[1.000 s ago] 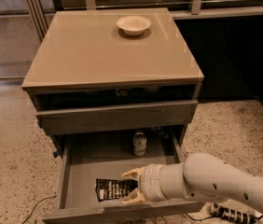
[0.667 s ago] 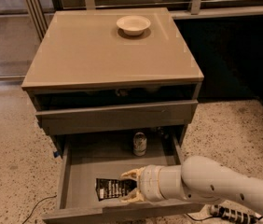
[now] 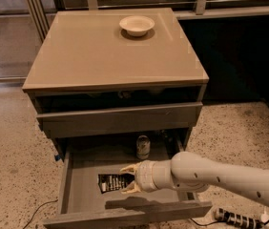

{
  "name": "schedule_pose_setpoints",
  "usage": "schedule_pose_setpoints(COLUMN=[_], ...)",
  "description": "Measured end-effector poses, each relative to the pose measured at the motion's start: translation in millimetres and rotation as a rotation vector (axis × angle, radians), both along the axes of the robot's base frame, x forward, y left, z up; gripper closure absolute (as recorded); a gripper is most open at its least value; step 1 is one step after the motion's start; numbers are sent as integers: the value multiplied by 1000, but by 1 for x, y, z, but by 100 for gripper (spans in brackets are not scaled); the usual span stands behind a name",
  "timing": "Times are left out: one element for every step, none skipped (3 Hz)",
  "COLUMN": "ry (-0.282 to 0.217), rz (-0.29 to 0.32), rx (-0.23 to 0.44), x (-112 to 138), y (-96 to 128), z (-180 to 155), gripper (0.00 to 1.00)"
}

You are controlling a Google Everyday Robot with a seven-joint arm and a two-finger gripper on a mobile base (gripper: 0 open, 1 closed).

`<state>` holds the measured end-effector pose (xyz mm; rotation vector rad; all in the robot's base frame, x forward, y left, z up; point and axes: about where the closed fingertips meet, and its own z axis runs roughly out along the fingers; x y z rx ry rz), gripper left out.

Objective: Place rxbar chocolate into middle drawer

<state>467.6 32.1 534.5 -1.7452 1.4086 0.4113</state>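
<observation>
The rxbar chocolate point(image 3: 110, 182), a black wrapper with white lettering, is low over the floor of the open middle drawer point(image 3: 83, 190), lying level. My gripper point(image 3: 128, 179) reaches into the drawer from the right. Its two fingers sit either side of the bar's right end and are shut on it. The drawer is pulled far out, with its front panel nearest the camera.
A small metal can point(image 3: 143, 147) stands at the back of the open drawer. A shorter grey drawer front point(image 3: 120, 120) sits above it. A white bowl point(image 3: 137, 25) is on the cabinet top. A power strip point(image 3: 234, 218) and a cable point(image 3: 39, 211) lie on the speckled floor.
My gripper and the bar have moved together a little farther back into the drawer. The finger spread looks the same.
</observation>
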Motion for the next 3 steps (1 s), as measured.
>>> schedule_pose_setpoints(ry=[0,44,68], rz=[0,2,10], rx=[0,-7,-2], x=[0,-2,4], y=[0,-3,-7], z=[0,-32,-79], gripper=[100,100,100])
